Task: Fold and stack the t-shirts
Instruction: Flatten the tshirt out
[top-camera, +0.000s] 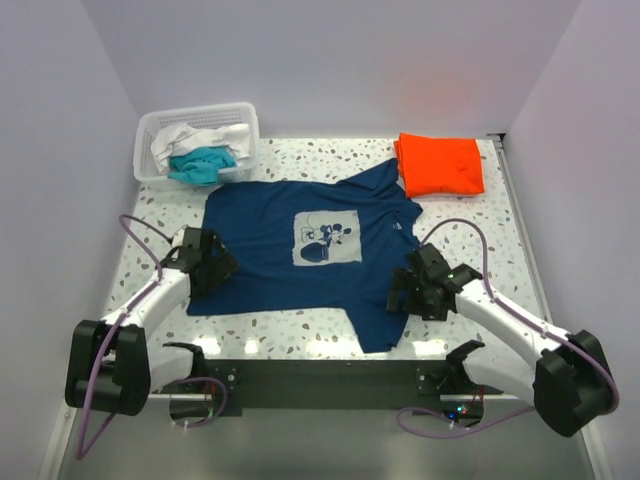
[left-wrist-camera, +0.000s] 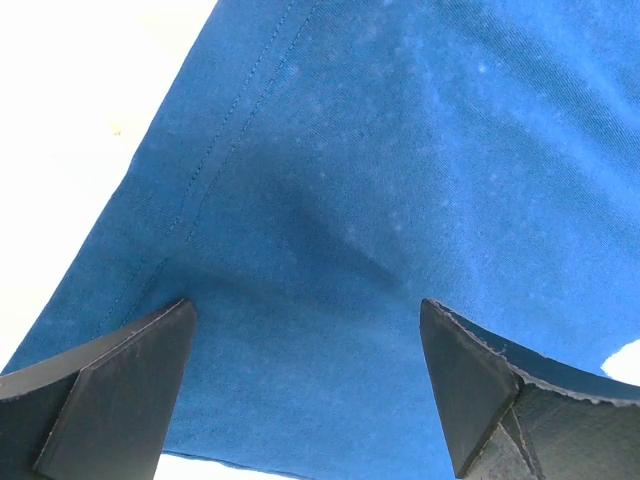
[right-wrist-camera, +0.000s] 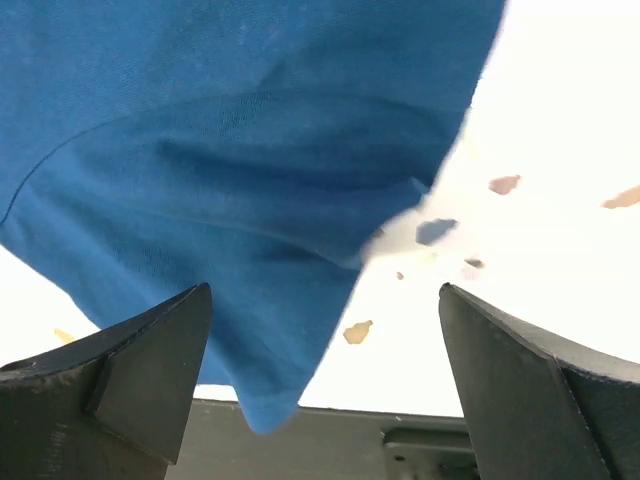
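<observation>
A dark navy blue t-shirt (top-camera: 290, 255) with a pale print lies spread flat in the middle of the table. My left gripper (top-camera: 212, 262) is open over the shirt's left hem edge (left-wrist-camera: 330, 250). My right gripper (top-camera: 408, 288) is open over the shirt's right side, where a sleeve (right-wrist-camera: 230, 200) hangs toward the near edge. A folded orange t-shirt (top-camera: 440, 163) lies at the back right. A teal t-shirt (top-camera: 202, 165) and a white t-shirt (top-camera: 190, 138) lie crumpled in the basket.
A white slatted plastic basket (top-camera: 248, 125) stands at the back left. White walls close in the table at the back and sides. A dark rail (top-camera: 320, 372) runs along the near edge between the arm bases.
</observation>
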